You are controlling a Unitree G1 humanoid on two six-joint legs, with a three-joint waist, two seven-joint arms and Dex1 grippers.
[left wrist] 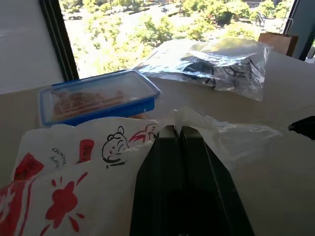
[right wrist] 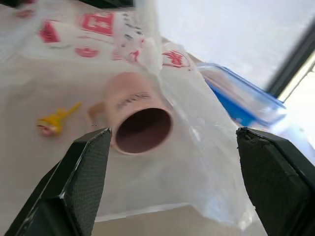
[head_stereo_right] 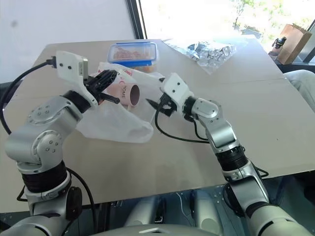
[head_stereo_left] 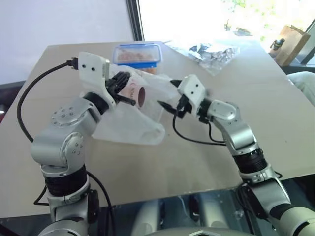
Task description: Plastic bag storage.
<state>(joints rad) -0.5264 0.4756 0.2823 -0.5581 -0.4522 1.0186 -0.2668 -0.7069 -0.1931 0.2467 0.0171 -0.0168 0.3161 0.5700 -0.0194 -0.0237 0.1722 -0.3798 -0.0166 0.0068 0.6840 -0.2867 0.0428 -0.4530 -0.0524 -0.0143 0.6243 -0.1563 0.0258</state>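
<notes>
Plastic bag (head_stereo_left: 130, 120) hung pinched in the closed left gripper (head_stereo_left: 129, 92); right gripper (right wrist: 172, 162) gaped wide beside it, empty; a pink mug (right wrist: 138, 120) showed through the bag.

1. We see a big light brown table (head_stereo_left: 275, 128) that fills most of the room in front of us.
2. Behind the table there is a plain white wall (head_stereo_left: 59, 19).
3. Next to the wall is a big window (head_stereo_left: 197, 19) with a dark frame (head_stereo_left: 135, 19).
4. Bright sun comes in through the window, and we see green trees (left wrist: 147, 34) outside.
5. A brown paper bag (head_stereo_left: 291, 44) stands past the table's far corner.
</notes>
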